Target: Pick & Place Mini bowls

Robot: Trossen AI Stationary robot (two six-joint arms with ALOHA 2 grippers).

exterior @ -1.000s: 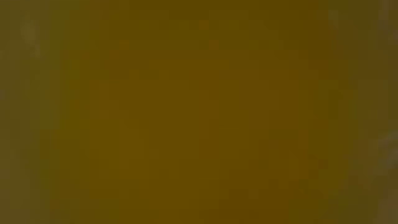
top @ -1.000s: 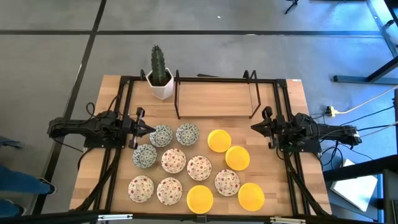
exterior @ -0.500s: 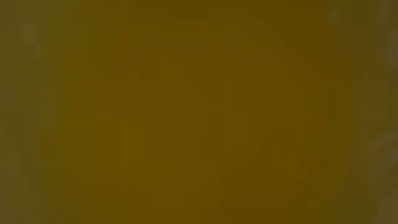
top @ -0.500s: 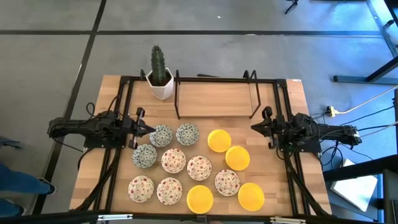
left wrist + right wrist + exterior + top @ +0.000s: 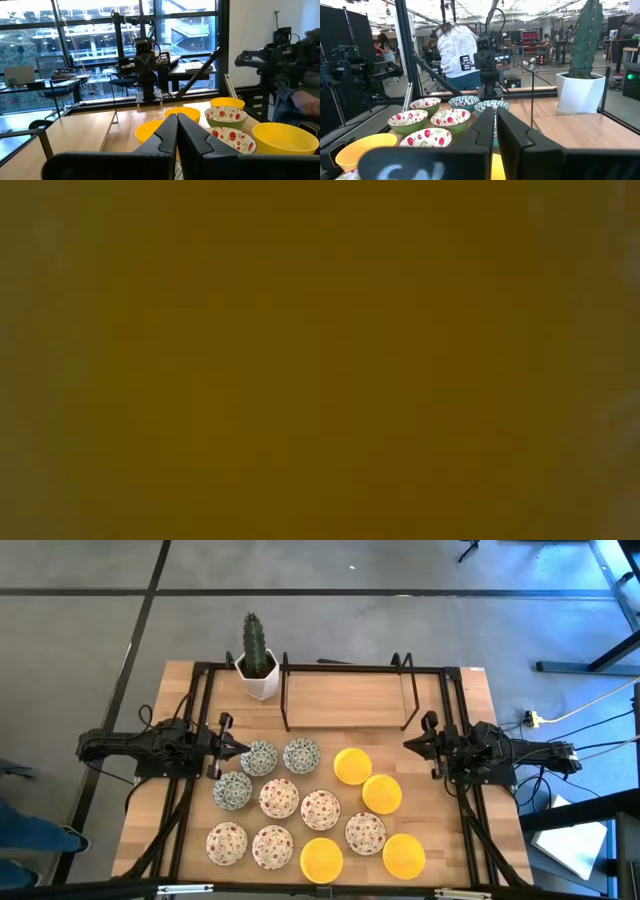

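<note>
Between both closed grippers (image 5: pixel 242 749) (image 5: pixel 408 744), seemingly untouched, mini bowls (image 5: pixel 320 809) lie.

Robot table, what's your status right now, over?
Left gripper shut, empty, beside the bowls. Right gripper shut, empty. Twelve bowls on table, none picked. Nothing blocking.

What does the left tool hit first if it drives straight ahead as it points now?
Probably the right arm across from the shut left tool, as it points level and would pass above the bowls.
</note>
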